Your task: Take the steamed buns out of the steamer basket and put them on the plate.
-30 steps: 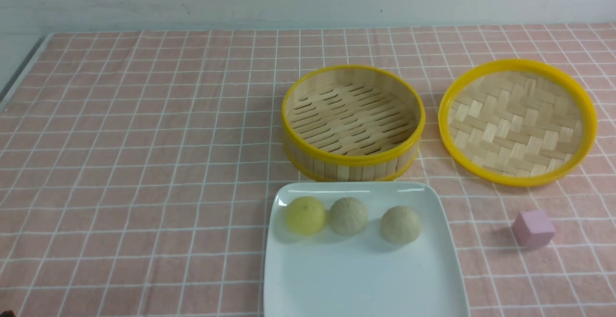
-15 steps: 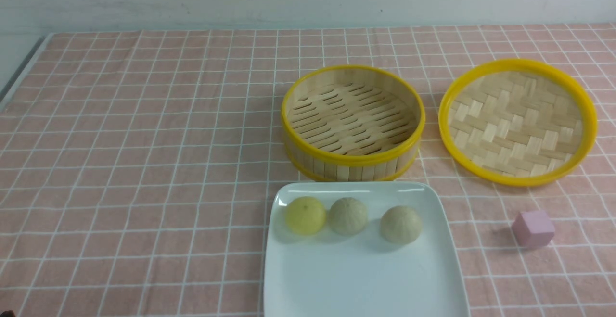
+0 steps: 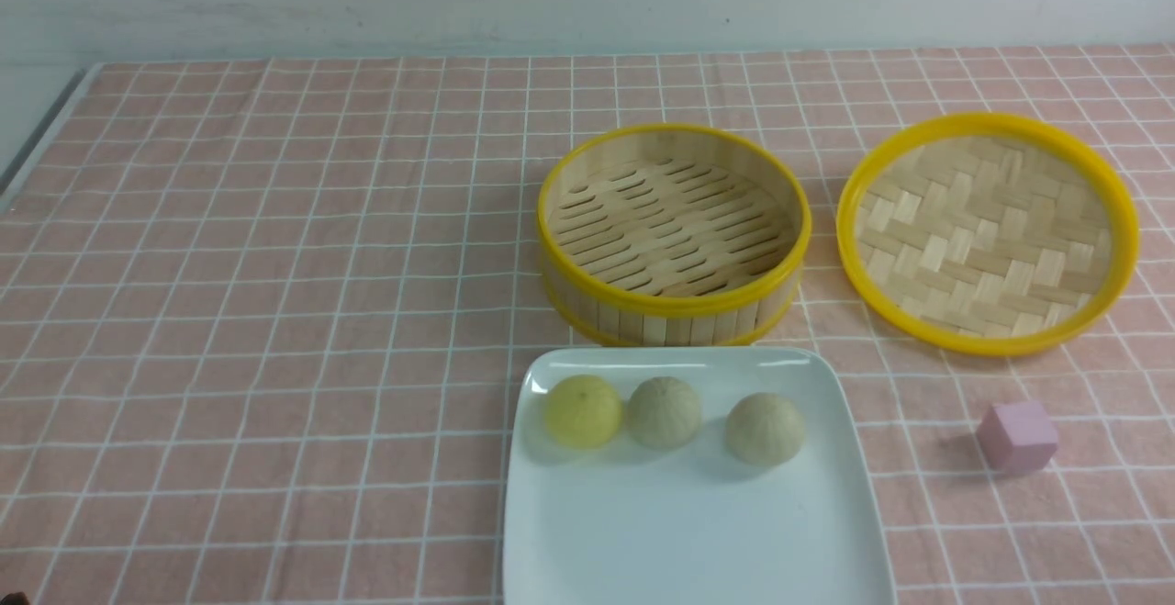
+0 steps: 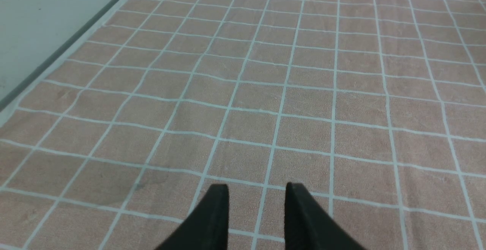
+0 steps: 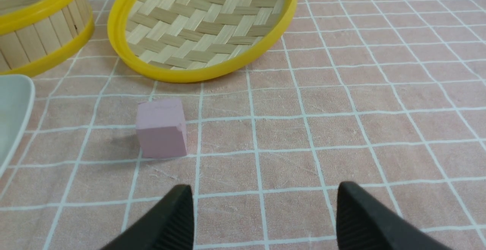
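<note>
A: Steamed buns (image 3: 665, 412): all 3 on the plate (image 3: 698, 532), in a row along its far edge. Steamer basket (image 3: 673, 234) just behind the plate, nothing in it.
B: Claws?
A: Left claw (image 4: 257, 193) parted, nothing between its tips, over bare cloth. Right claw (image 5: 265, 197) wide apart, holding nothing, near the pink cube (image 5: 161, 127).

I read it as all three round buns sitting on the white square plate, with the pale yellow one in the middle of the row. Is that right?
Not quite. All three round buns are on the white square plate, but the pale yellow bun is at the robot's left end of the row, beside one beige bun; the other beige bun sits at the right end. The front view shows this.
</note>
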